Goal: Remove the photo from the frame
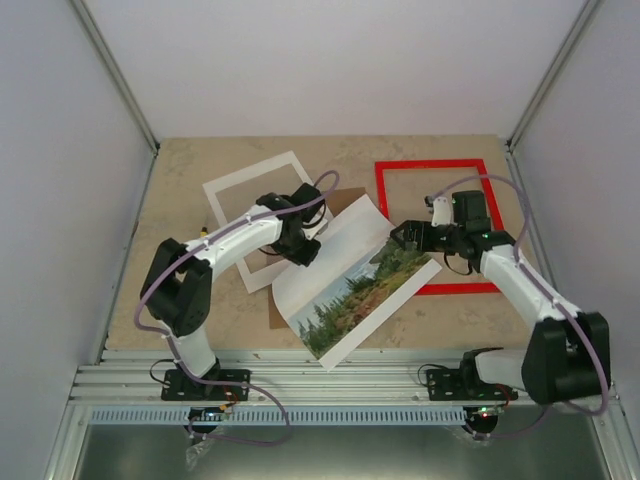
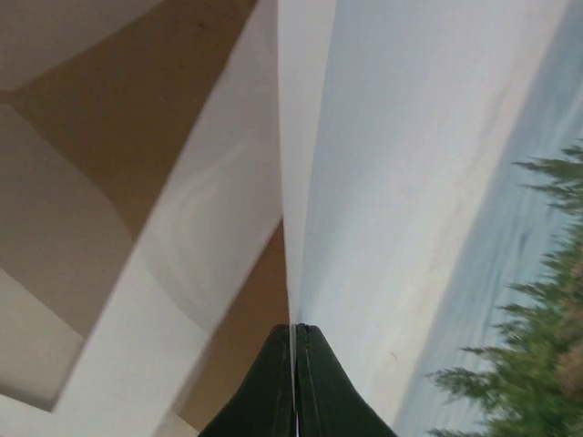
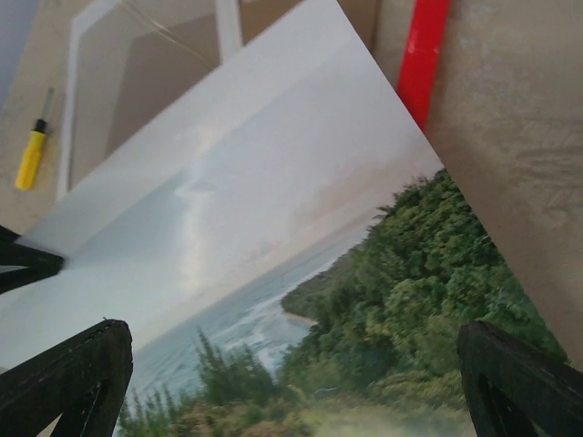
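Observation:
The photo [image 1: 355,285], pale sky over dark green trees with a thin white border, lies tilted across the table's middle, its far-left edge lifted. My left gripper [image 1: 300,250] is shut on that edge; in the left wrist view the fingers [image 2: 296,378] pinch the white border of the photo [image 2: 428,182]. The red frame [image 1: 438,166] lies flat at the right rear, with bare table inside it. My right gripper [image 1: 405,237] is open just above the photo's right corner; in the right wrist view the photo [image 3: 273,246] fills the space between its fingertips [image 3: 64,378], and the frame's edge [image 3: 421,55] shows.
A white mat border [image 1: 232,186] lies at the left rear. A brown backing board [image 1: 345,200] lies under the photo and the mat. A small yellow screwdriver [image 3: 32,150] lies by the mat's left side.

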`<action>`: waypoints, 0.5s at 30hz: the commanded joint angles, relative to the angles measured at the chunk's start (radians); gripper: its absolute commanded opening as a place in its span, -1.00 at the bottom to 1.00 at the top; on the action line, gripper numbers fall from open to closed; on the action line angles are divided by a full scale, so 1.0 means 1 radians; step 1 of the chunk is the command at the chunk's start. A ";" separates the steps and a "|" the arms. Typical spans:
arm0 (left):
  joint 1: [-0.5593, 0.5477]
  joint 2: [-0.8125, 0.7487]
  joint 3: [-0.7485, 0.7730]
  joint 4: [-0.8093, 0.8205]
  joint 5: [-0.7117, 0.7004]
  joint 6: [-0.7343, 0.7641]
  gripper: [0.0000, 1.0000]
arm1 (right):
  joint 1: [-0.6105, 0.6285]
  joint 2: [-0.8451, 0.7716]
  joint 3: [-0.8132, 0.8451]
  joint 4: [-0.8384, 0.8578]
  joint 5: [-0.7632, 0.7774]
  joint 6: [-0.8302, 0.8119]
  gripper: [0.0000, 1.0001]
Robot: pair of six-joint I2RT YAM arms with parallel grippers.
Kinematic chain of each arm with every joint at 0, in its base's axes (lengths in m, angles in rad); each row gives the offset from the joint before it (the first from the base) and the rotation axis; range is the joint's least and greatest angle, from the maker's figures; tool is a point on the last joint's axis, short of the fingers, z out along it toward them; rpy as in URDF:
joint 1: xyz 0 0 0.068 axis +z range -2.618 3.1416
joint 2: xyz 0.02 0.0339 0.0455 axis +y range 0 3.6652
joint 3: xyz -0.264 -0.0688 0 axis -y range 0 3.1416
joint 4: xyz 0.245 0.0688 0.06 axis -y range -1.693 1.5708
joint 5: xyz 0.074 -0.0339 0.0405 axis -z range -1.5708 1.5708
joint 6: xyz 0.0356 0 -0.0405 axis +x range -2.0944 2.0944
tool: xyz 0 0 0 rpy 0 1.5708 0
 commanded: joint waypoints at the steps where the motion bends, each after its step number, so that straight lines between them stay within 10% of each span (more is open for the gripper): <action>1: 0.013 0.061 0.059 0.030 -0.136 0.088 -1.00 | -0.041 0.146 0.050 0.032 -0.051 -0.055 0.95; 15: 0.055 0.278 0.279 0.142 -0.270 0.363 -0.88 | -0.056 0.320 0.070 -0.004 0.067 -0.061 0.95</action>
